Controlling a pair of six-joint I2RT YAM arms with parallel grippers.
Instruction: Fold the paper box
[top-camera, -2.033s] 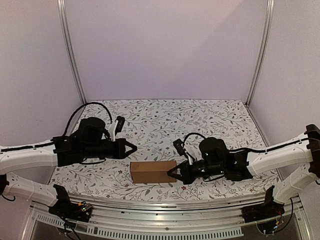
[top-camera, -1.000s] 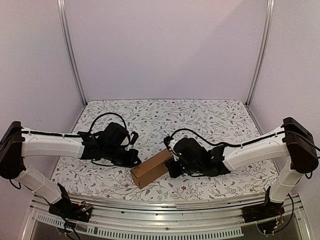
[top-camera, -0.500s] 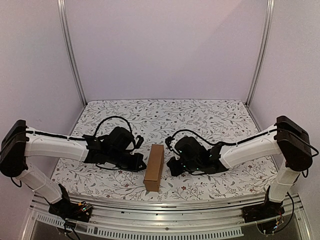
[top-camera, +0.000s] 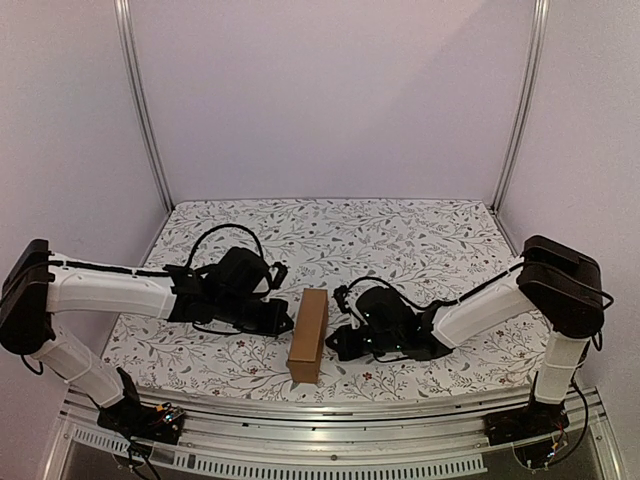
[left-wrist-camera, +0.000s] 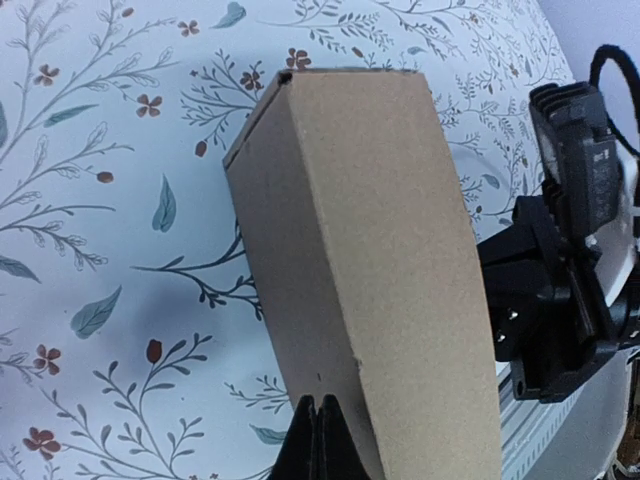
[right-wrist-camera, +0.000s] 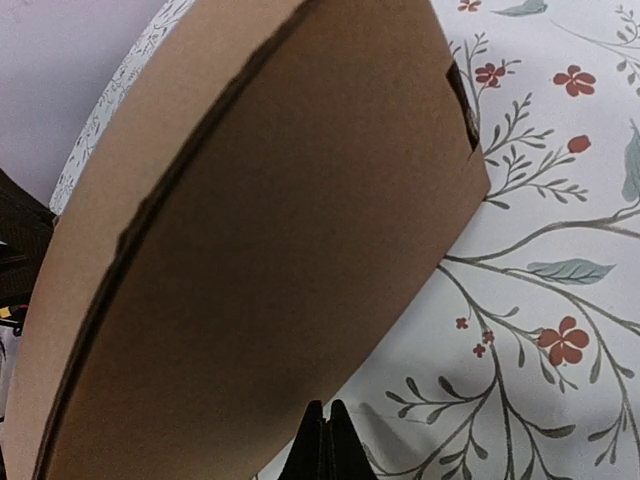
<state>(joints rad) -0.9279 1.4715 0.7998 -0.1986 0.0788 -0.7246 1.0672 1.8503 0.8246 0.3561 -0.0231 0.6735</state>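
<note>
Both grippers are shut, nothing held. Left gripper (top-camera: 287, 323) tip sits at one long side of the paper box (top-camera: 309, 335), and right gripper (top-camera: 336, 346) tip is just beside the opposite side; can't tell if either touches. Box lies between the tips on the floral table (top-camera: 420, 240). Looks assembled, flaps in, w/ a thin seam gap facing the right tip. Prob. only pressing that seam is left.

Closed brown paper box (top-camera: 309, 335) on table.
</note>
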